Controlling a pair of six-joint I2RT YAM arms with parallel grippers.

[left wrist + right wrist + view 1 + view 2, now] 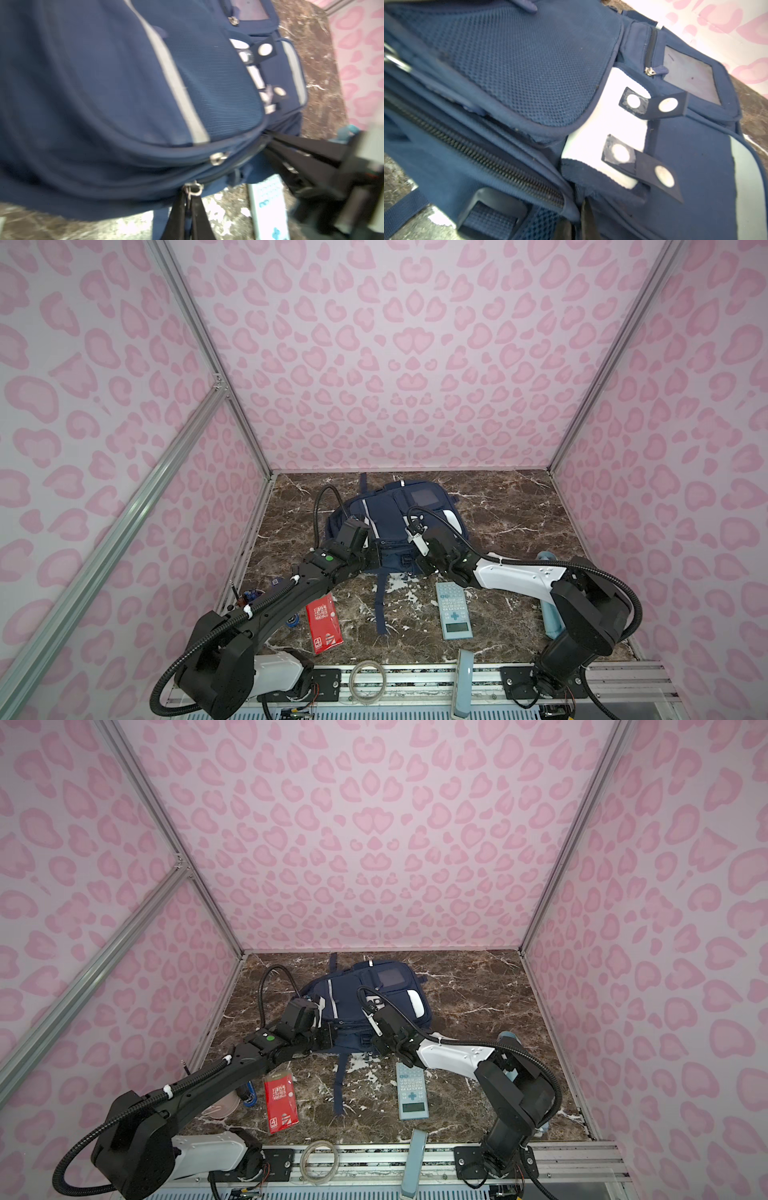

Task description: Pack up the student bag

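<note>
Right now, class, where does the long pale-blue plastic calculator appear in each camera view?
Top view: calculator on the marble tabletop, right of centre, nearer than the navy-blue fabric backpack.
Top view: same spot.
Left wrist: beside the backpack's edge.
Right wrist: not in it.
Shared landmark: the backpack.

The student bag (pixel 386 514) is showing matt navy woven cloth; its mesh panel (pixel 529 62) is looking dimpled and rough, its white patch (pixel 612 128) smooth. The zipper (pixel 488 158) is showing dark ridged teeth, the puller (pixel 217 159) shining as bare metal. The worktop (pixel 498 506) is gleaming like polished brown marble, veined white. The calculator (pixel 453 610) is looking like smooth pale-blue plastic, the red packet (pixel 325 624) glossy.
</note>
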